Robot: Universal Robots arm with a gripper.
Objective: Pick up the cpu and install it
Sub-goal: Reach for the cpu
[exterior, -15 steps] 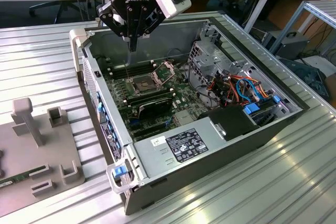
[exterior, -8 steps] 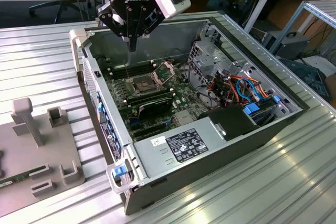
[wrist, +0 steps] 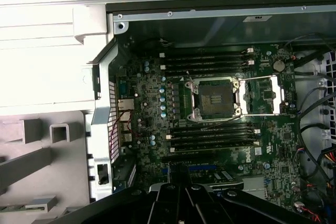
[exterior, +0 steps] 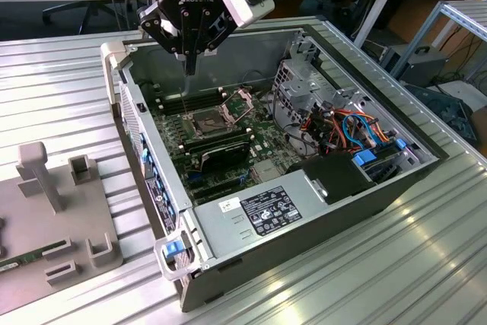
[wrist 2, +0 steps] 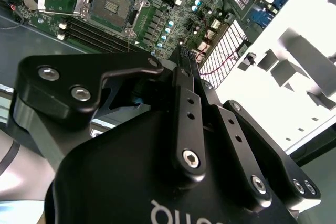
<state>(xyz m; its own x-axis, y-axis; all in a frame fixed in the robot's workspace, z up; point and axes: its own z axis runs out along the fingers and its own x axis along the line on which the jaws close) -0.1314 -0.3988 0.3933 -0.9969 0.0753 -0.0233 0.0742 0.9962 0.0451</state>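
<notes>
My gripper (exterior: 190, 68) hangs above the back left part of the open computer case (exterior: 144, 123), fingers pointing down and pressed together. In the second wrist view the gripper (wrist 2: 189, 60) narrows to a closed tip over the motherboard. The first wrist view has the gripper (wrist: 178, 174) below the square socket (wrist: 215, 99). The socket (exterior: 205, 121) lies open with its dark pin field bare, and its hinged metal plate (exterior: 242, 101) is swung up beside it. It is also seen in the second wrist view, where the socket (wrist 2: 110, 4) is empty. The cpu is out of view.
Long black memory slots (wrist: 210, 135) flank the socket. A power supply (exterior: 259, 211) and coloured cables (exterior: 350, 131) fill the case on the exterior view's right. A grey fixture (exterior: 61, 218) with posts and slots stands outside the case on the ribbed metal table (exterior: 426, 264).
</notes>
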